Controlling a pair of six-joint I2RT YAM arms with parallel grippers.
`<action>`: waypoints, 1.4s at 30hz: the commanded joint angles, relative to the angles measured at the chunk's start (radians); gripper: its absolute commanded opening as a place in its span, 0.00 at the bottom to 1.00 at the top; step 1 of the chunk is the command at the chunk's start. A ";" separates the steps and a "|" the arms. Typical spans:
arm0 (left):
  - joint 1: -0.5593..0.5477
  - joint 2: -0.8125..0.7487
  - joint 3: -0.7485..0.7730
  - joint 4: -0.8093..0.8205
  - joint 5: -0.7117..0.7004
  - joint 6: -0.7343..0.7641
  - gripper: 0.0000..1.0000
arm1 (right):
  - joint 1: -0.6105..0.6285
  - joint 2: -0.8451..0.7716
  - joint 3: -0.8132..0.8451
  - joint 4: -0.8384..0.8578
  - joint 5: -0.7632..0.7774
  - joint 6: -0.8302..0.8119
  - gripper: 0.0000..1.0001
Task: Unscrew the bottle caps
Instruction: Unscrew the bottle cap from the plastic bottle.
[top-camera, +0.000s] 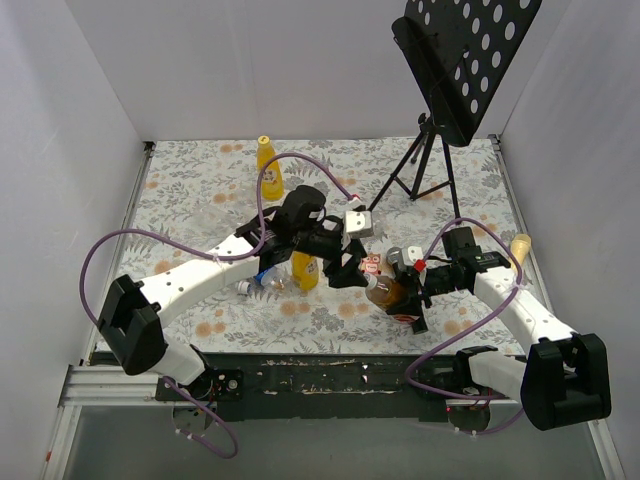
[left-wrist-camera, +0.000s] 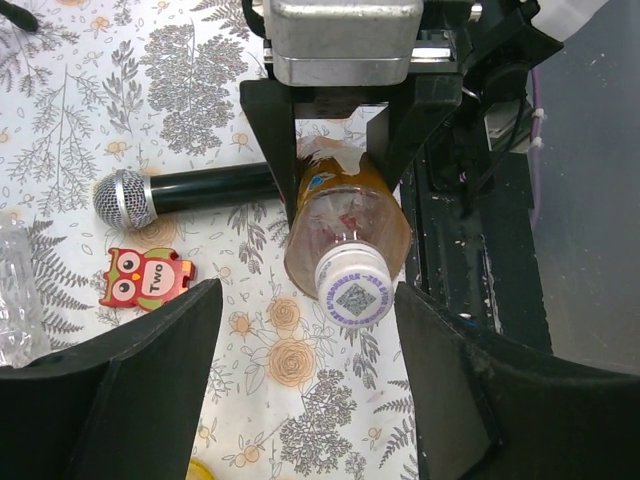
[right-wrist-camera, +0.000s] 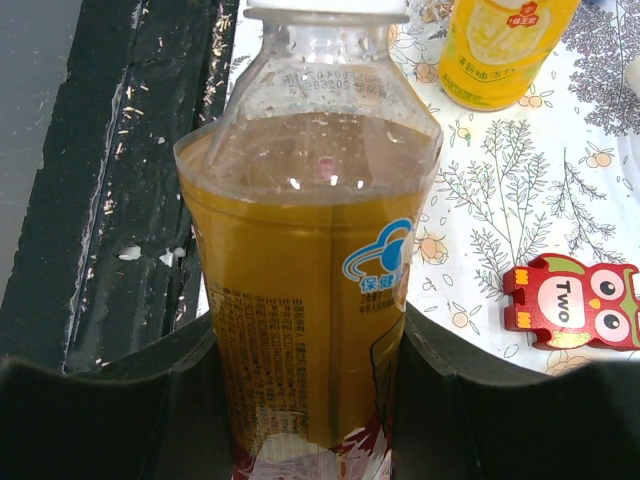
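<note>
Left wrist view puts the white cap (left-wrist-camera: 352, 290) of the squat brown bottle (left-wrist-camera: 345, 215) between the fingers of your left gripper (left-wrist-camera: 305, 300). Those fingers stand apart, with a clear gap on the left side only, and neither pad touches the cap. The cap's top faces this camera. Your right gripper (right-wrist-camera: 310, 350) is clamped on the bottle's body, one finger pressed to each side, near the front edge of the table (top-camera: 200, 170).

Behind the bottle a black microphone (left-wrist-camera: 190, 190) lies on the floral cloth, its grey head pointing away from the bottle. A red owl tile (left-wrist-camera: 145, 278) marked "Two" sits just beside it, and neither crosses the gap beside the cap.

You have one brown bottle and two yellow juice bottles (top-camera: 305, 270). One yellow bottle stands just beside the left gripper and the other (top-camera: 267, 165) is well back. One clear bottle (top-camera: 262, 282) lies by the left arm. A music stand (top-camera: 450, 70) rises at the far right.
</note>
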 joint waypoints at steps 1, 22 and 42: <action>-0.007 -0.011 0.027 -0.006 0.049 0.015 0.68 | 0.007 0.007 0.023 -0.005 -0.027 -0.009 0.01; -0.030 0.038 0.049 -0.029 0.064 -0.028 0.06 | 0.010 0.020 0.027 0.000 -0.021 0.000 0.01; -0.021 -0.036 0.170 -0.103 -0.410 -1.099 0.00 | 0.018 0.030 0.027 0.018 -0.004 0.028 0.01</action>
